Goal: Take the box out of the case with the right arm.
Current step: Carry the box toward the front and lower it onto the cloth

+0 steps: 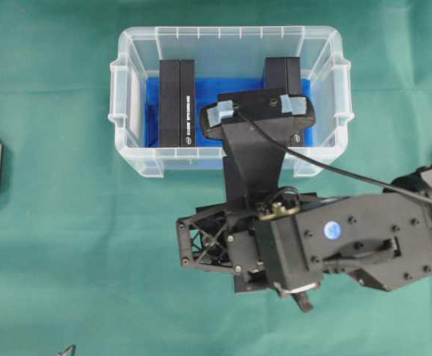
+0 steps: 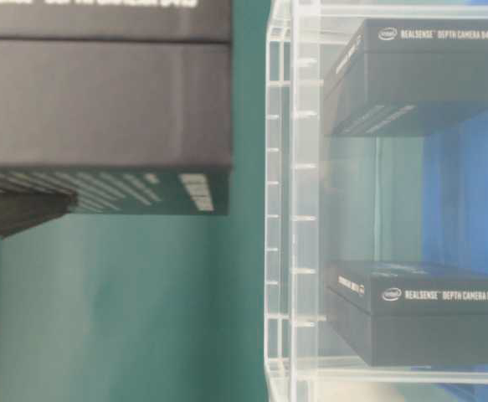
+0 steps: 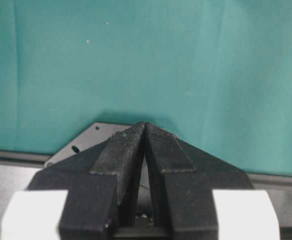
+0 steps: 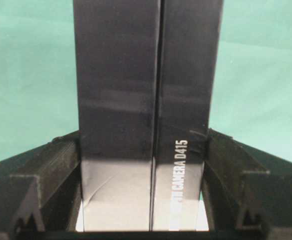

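Black cardboard fills the right wrist view: a long box point(image 4: 143, 115) stands between the two fingers of the right gripper point(image 4: 143, 200), whose jaws are clamped on its two long faces. White lettering on the box reads "CAMERA D415". From overhead, the right arm point(image 1: 349, 245) reaches in from the right, and the gripper's camera mount hangs over the near rim of the case point(image 1: 127, 96), a clear plastic bin with a bright blue floor. The held box itself is mostly hidden under the arm there; in the table-level view it appears lifted off the green counter point(image 1: 67, 245), outside the clear wall.

Two more black boxes remain inside the case, one at the left point(image 1: 177, 104) and one at the right point(image 1: 284, 74).

The left gripper point(image 3: 144, 150) sits idle over bare green cloth, its jaws pressed together on nothing.

The box seems already out of the case, so the step in hand is probably carrying it away and setting it down. To do that well, keep the squeeze steady, move the box well away from the rim, and lower it flat onto open cloth before releasing.
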You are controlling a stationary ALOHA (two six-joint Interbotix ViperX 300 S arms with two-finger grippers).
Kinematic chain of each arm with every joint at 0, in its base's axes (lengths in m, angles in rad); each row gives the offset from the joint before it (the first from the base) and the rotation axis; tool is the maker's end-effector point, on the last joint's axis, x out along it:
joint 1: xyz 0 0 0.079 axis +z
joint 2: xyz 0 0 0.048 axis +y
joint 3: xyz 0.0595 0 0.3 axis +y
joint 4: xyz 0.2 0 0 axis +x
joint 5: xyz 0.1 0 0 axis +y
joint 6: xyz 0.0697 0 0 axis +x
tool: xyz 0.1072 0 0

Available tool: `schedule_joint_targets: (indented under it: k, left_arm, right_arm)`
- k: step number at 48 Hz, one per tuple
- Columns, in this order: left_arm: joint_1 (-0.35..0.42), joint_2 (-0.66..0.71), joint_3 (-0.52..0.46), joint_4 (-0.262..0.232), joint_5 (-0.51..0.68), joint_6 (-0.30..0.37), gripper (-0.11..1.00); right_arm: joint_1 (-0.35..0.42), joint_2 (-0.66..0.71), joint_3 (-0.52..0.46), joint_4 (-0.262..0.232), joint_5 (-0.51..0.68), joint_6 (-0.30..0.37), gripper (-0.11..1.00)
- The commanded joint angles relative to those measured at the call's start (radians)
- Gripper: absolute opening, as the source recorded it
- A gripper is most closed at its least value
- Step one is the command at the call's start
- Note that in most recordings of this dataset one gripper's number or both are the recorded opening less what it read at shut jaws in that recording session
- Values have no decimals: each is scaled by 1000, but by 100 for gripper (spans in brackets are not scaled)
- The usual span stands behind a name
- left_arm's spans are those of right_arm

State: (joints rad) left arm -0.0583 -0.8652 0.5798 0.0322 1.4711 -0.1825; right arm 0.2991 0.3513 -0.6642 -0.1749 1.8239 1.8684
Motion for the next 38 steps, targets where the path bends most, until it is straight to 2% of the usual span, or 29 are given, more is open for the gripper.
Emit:
schedule_joint_targets:
  k: [1, 11, 25, 38]
  left_arm:
    - [3, 5, -25, 3, -3, -2, 2]
    - [3, 6, -25, 3, -3, -2, 2]
    - [3, 5, -25, 3, -3, -2, 2]
    - [3, 6, -25, 3, -3, -2, 2]
  right_arm:
    - [0, -12, 3, -5, -25, 5, 65]
    - [0, 2, 92, 2, -155, 15, 65]
    - [0, 2, 273, 38, -253, 67, 65]
    - [0, 2, 469, 71, -535, 114, 65]
